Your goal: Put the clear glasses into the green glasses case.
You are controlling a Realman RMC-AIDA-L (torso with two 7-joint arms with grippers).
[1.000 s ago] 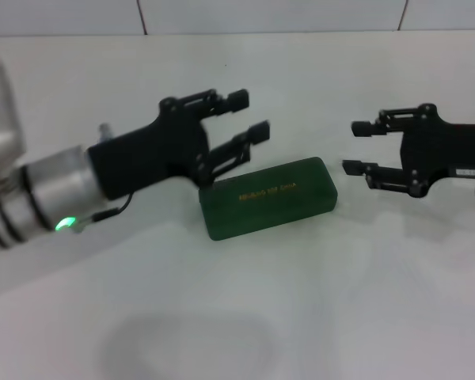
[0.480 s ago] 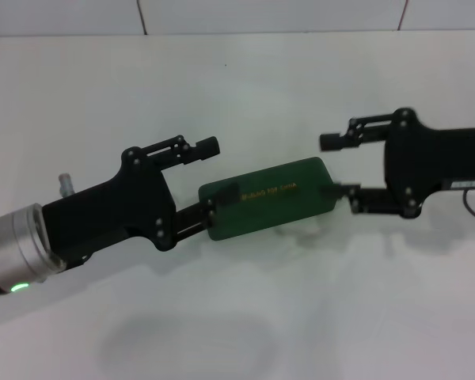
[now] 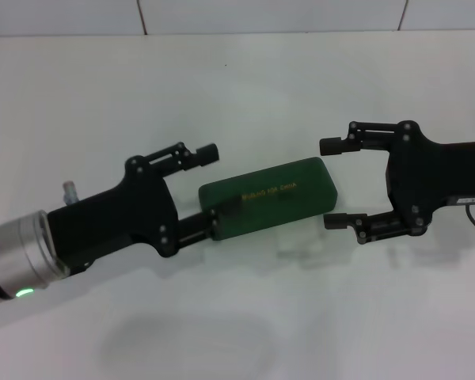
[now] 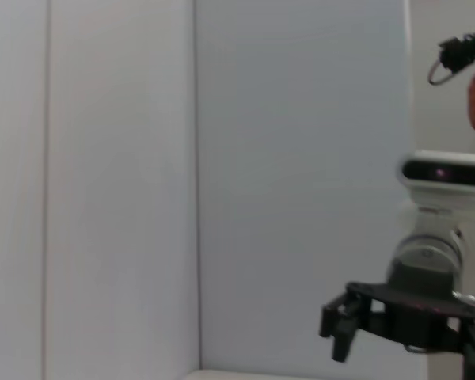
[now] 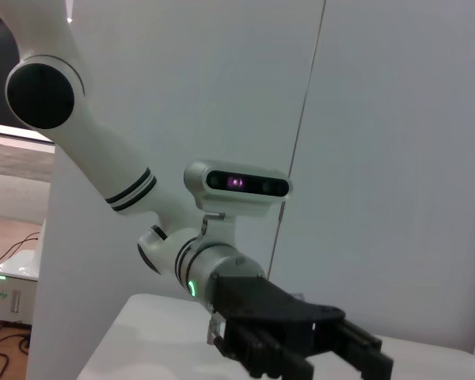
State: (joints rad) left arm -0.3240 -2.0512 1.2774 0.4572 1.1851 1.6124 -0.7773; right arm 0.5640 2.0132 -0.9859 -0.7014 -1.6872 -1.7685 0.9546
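Dark green oblong hard glasses case with gold lid lettering lies closed near mid-bench, well in from every edge of the white bench. Black left gripper at the case's left end: jaws spread, lower finger hovering well above that end, upper finger above and clear. Black right gripper at the opposite end, jaws spread wide, not touching. Likely bracketing both ends to steady the case and lift the lid. Clear glasses not visible in any view; whereabouts cannot be told.
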